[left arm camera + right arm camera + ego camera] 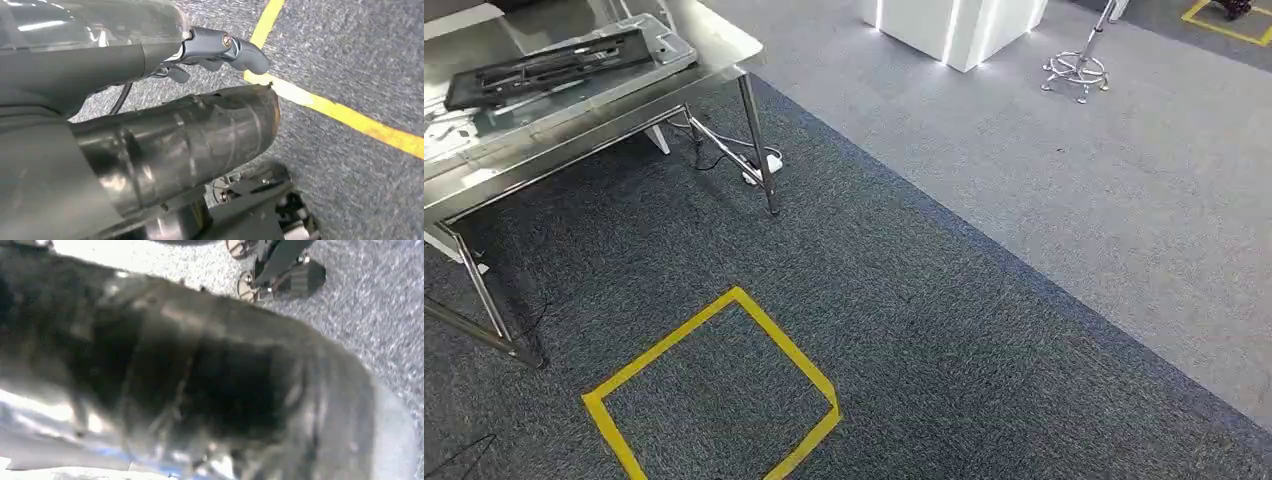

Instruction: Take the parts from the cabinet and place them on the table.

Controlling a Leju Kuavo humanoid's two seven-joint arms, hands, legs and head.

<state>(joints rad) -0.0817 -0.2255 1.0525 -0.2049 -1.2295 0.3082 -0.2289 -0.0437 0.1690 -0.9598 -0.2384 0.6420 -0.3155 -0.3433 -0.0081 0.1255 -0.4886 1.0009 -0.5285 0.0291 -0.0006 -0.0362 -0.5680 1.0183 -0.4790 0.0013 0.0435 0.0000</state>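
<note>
You had the steel table (729,42) at the far left of the head view. The task's thing lay on top of it: a flat black part (549,65), long and frame-like, resting on a silvery tray (679,48) near the table's right-hand corner. Nothing was touching the part.

Under the table, close by its front right leg, a white power strip (759,168) lay among dark cables on the floor. In front of the table a square of yellow tape (664,347) was stuck to the dark carpet (924,330). Beyond the table's right end the dark carpet gave way to light grey carpet (1074,200). Well away from the table on that side stood a white lit block (954,25) and the chrome base of a stool (1076,72).

Your left robot hand (220,50) hung over the dark carpet just beside a line of the yellow tape. Its thick grey thumb (245,52) reached forward and short dark fingertips (177,74) showed beneath it. I saw nothing between them, but I could not tell whether the hand was spread or closed. The right wrist view was too blurred to tell how your right robot hand stood or whether it carried anything.
</note>
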